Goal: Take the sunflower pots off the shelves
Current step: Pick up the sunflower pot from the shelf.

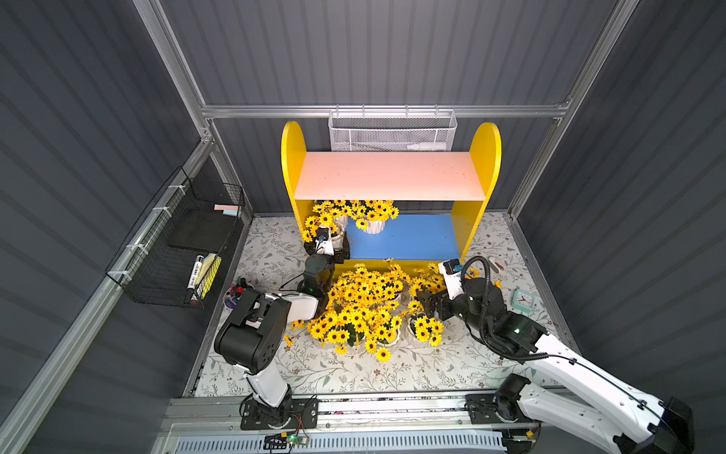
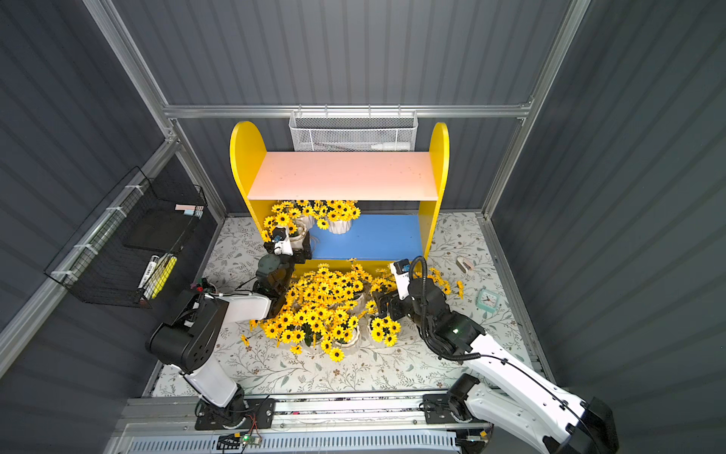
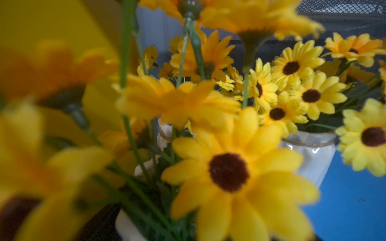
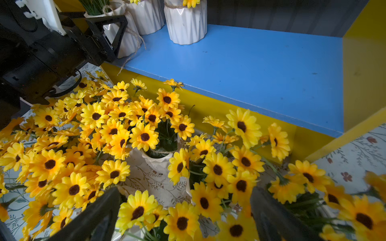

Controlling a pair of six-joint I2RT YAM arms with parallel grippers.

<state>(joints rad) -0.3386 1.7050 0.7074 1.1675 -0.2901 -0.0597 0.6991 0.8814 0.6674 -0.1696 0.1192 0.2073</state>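
Shelves [image 1: 292, 165], upper board [image 1: 389, 175]: bare, open from above and in front. Lower board [image 1: 416, 236]: right part free; left end blocked by three sunflower pots [image 1: 371, 228], the left gripper [image 1: 329, 243] at the foremost. Desk [image 1: 353, 377] before the shelves — crowded with more pots, blooms overlapping; the right gripper [image 1: 424, 304], fingers [image 4: 100, 212] spread wide, stands among them. Near strip of desk — clear. Clock [image 1: 522, 300] at the right edge.

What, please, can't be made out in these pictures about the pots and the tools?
- Left tool: whether it clamps the front shelf pot; right wrist view, its housing hides the far side.
- Left wrist view: blurred blooms fill it, hiding that tool.
- Table pots: count; flowers cover them in both top views.
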